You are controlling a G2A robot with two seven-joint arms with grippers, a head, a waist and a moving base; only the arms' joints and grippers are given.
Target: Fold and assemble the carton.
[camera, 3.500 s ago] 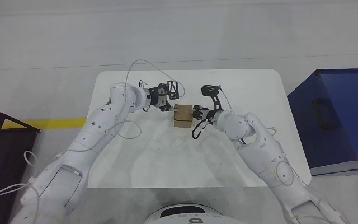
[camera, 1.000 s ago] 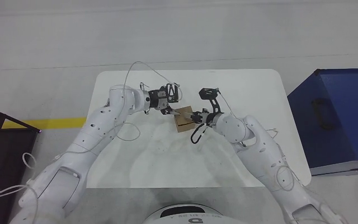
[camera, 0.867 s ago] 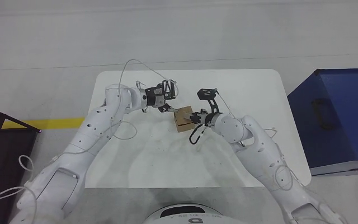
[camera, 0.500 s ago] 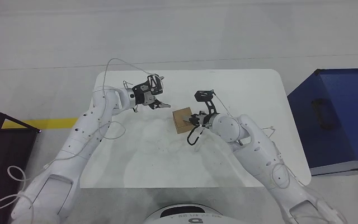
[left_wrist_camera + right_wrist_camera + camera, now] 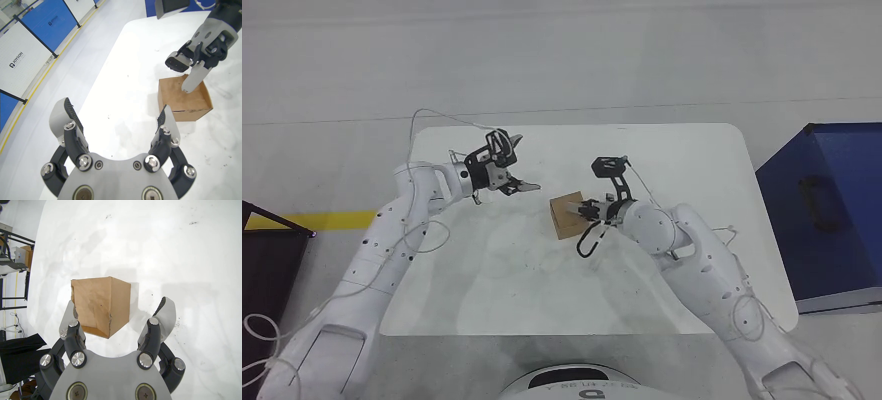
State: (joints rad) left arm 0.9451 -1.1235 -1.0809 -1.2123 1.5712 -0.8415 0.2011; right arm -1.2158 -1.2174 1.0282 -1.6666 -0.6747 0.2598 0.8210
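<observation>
Small brown carton (image 5: pixel 569 213) standing open-topped near the middle of the white worktop (image 5: pixel 662 260), right jaws at its rim.

It looks like thin, creased cardboard: probably very light, easy to dent and quick to slide on the smooth surface. One corner is frayed, so a hold on a wall edge close to a sound corner should be firmest. The right jaws are spread wide and clamp nothing. One finger dips inside the carton by a wall and the other is outside, though whether they touch it is not clear. The left jaws are also spread wide and empty, above bare worktop well apart from the carton.
</observation>
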